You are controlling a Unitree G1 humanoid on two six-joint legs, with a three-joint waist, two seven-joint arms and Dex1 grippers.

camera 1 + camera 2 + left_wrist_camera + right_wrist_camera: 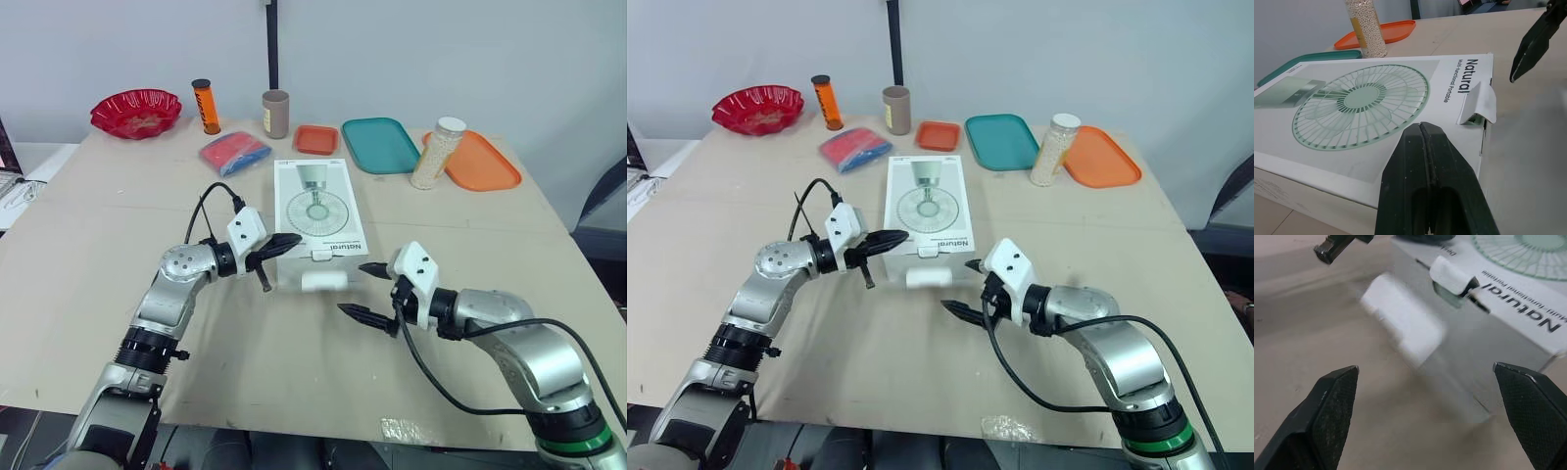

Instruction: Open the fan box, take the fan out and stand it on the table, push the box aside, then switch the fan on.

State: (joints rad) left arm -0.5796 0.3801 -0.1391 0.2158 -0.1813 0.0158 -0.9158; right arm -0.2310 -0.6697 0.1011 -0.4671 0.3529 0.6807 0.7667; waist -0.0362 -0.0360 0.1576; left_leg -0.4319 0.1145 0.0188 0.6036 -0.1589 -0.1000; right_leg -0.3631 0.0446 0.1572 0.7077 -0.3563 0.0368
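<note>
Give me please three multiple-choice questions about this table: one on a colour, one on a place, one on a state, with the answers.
1. The fan printed on the fan box is: A red; B pale green; C black.
2. The red bowl stands: A on the fan box; B at the table's far left corner; C at its near right edge.
3. The right claw is: A open and empty; B shut on the box; C shut on a cable.
Answers: 1 B, the picture on the lid is pale green; 2 B, it sits far back on the left; 3 A, its fingers stand wide apart in front of the box.
</note>
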